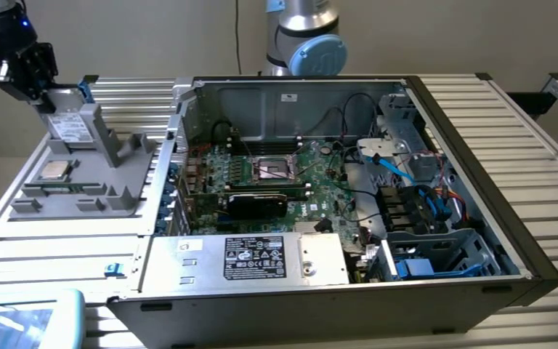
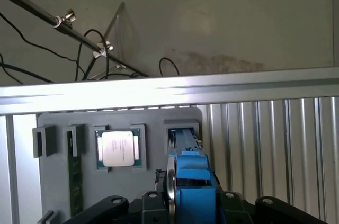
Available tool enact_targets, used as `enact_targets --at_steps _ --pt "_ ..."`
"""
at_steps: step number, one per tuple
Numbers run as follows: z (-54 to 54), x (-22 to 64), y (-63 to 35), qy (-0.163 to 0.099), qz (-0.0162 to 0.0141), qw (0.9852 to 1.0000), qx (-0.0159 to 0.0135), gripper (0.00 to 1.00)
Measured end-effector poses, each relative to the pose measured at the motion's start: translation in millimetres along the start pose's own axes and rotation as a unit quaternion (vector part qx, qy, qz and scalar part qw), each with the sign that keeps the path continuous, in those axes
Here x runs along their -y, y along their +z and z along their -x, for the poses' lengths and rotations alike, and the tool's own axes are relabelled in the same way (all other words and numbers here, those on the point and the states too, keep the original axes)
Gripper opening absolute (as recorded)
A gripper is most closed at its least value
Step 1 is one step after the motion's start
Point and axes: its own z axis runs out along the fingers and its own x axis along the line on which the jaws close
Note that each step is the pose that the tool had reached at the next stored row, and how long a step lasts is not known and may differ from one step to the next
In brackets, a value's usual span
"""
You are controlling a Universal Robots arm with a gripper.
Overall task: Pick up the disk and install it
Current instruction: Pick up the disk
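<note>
The disk (image 1: pixel 69 125) is a silver-grey drive with a white label and a blue tab at its upper end. It stands tilted in the raised slot of the grey holder tray (image 1: pixel 114 196), at the exterior view's left. My gripper (image 1: pixel 44 102) is at the disk's upper end. In the wrist view the blue carrier of the disk (image 2: pixel 193 179) sits between the black fingers (image 2: pixel 152 203), which press against its two sides. The gripper (image 2: pixel 190 200) is shut on it, and the disk's lower end still rests in the slot.
A square processor chip (image 1: pixel 54 169) (image 2: pixel 117 148) and a green memory stick (image 2: pixel 74 176) lie in the holder tray. The open computer case (image 1: pixel 473 145) fills the middle. Its drive cage (image 1: pixel 444 254) holds another blue-framed drive (image 1: pixel 418 266), beside the power supply (image 1: pixel 259 258).
</note>
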Motion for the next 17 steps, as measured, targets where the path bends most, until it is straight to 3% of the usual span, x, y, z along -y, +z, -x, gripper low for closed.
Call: enact_targets --at_steps 4,17 --pt "0.1 0.0 -7.4 0.0 -0.0033 1.0 0.0002 0.37" --pt "0.2 0.1 -24.6 0.0 -0.0038 1.0 -0.0002 0.37"
